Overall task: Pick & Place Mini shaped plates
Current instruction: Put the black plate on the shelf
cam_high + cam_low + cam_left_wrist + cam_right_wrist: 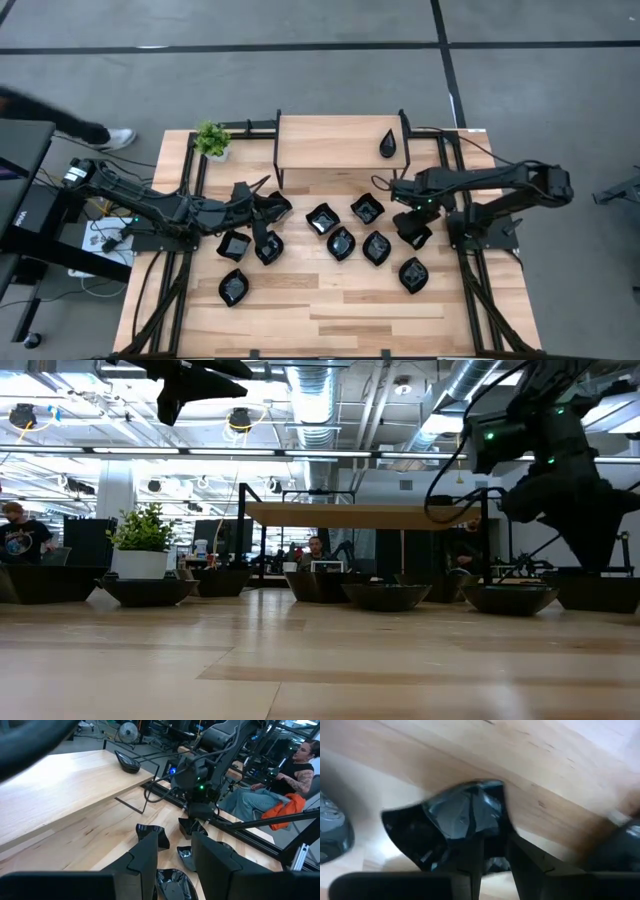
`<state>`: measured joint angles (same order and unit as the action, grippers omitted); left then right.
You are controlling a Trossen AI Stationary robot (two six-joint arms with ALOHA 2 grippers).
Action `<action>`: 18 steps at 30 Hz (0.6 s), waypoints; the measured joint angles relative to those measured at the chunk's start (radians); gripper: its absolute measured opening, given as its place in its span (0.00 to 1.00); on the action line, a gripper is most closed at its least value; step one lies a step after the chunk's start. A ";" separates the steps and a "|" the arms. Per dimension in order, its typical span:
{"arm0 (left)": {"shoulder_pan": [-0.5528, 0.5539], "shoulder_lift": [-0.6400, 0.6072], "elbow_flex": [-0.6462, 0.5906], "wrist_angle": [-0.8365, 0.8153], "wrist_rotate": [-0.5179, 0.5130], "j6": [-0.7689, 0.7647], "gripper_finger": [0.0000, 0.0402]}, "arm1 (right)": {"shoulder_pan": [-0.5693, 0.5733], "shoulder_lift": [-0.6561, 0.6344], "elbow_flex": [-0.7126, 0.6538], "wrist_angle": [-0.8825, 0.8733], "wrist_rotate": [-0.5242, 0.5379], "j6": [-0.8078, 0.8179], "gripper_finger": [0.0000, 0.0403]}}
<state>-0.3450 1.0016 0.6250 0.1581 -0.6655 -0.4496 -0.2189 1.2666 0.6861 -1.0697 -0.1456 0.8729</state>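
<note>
the dark left arm is reaching in from the table's left side, its two-finger left gripper hanging raised above the wood, fingers parted with a gap between them. the dark right arm is bending in from the right, its right gripper just above a glossy black dish.

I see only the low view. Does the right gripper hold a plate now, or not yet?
Observer: Not yet. In the right wrist view the right gripper is part open over a wavy-edged plate.
Operator: Is anything on the shelf?
Observer: A small stack of teardrop plates lies on the shelf, near its right end.
Operator: And the left gripper?
Observer: The left gripper is open and holds nothing, above the plates on the table's left part.
</note>
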 joint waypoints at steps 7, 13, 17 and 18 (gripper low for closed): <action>0.000 0.000 0.000 0.001 0.000 0.000 0.30 | 0.042 0.064 0.000 0.011 0.091 0.044 0.21; 0.000 0.000 0.000 0.005 0.000 -0.001 0.30 | 0.051 0.013 0.023 0.013 0.083 0.045 0.21; 0.000 0.000 0.000 0.007 0.000 -0.003 0.30 | 0.061 -0.033 0.039 -0.027 0.122 0.048 0.21; 0.000 0.000 0.000 0.008 0.000 -0.003 0.30 | 0.059 -0.039 0.038 -0.035 0.139 0.048 0.21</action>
<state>-0.3454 1.0016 0.6250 0.1657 -0.6655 -0.4522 -0.1599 1.2279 0.7242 -1.1049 -0.0064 0.9212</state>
